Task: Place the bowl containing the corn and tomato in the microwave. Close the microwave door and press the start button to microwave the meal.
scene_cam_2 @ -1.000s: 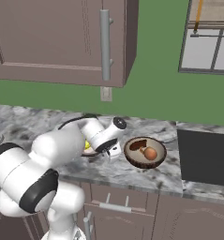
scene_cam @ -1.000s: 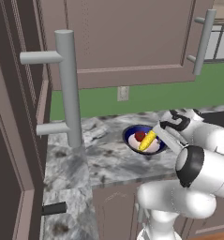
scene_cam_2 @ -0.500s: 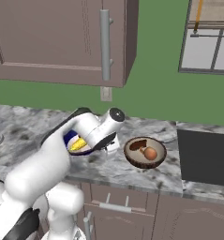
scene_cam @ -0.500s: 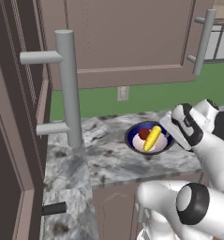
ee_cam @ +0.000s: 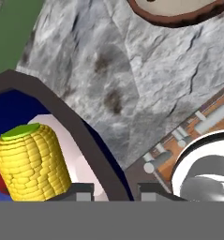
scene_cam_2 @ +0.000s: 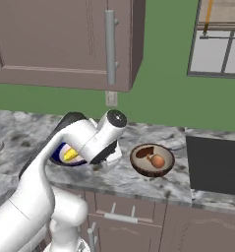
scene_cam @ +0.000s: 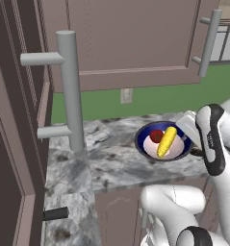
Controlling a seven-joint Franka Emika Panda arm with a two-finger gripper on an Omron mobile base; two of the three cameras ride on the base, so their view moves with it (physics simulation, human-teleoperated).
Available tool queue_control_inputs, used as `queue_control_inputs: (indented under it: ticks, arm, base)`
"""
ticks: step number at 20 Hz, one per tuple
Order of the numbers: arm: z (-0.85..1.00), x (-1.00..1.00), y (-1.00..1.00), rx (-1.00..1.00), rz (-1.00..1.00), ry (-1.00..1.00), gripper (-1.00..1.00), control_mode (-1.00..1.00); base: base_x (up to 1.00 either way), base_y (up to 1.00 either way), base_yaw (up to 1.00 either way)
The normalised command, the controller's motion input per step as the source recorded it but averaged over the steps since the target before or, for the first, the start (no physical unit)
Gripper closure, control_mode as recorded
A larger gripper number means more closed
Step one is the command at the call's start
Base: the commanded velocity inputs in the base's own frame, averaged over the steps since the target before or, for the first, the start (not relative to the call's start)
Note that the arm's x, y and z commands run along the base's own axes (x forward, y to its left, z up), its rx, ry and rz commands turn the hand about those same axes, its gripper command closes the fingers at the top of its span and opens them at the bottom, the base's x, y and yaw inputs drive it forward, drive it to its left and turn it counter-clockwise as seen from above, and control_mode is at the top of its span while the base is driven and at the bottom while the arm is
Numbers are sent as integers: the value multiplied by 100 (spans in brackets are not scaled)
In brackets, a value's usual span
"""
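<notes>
The bowl [scene_cam: 151,148], dark blue with a white inside, holds the yellow corn [scene_cam: 166,141] and the small red tomato [scene_cam: 156,136] over the marble counter [scene_cam: 111,163]. My gripper [ee_cam: 116,191] is shut on the bowl's near rim [ee_cam: 92,145], one fingertip inside and one outside. The corn [ee_cam: 31,159] stands close to the inner finger. In the right base view the bowl [scene_cam_2: 60,156] peeks out behind my arm. A cabinet door [scene_cam: 13,120] stands at far left, its grey bar handle [scene_cam: 70,91] close to the camera. The microwave cavity is out of view.
A brown wooden bowl [scene_cam_2: 152,160] with food sits on the counter to the right of the blue bowl. A dark cooktop [scene_cam_2: 215,165] lies further right. Upper cabinets [scene_cam: 135,43] hang above, and a small black knob [scene_cam: 56,214] sticks out low on the left.
The arm has swung and straightened, carrying the bowl a little sideways over the counter. The jaws have narrowed slightly onto the rim.
</notes>
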Motion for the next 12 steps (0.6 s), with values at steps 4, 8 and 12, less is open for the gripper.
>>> queue_control_inputs:
  ticks: [4,8,12]
  arm:
    - [73,-84,-23,19,9,-19,100,-100]
    - [65,-72,-8,19,6,-14,100,-100]
    - [38,-26,0,3,1,-1,100,-100]
  base:
    - [0,0,0]
    - [0,0,0]
    - [0,0,0]
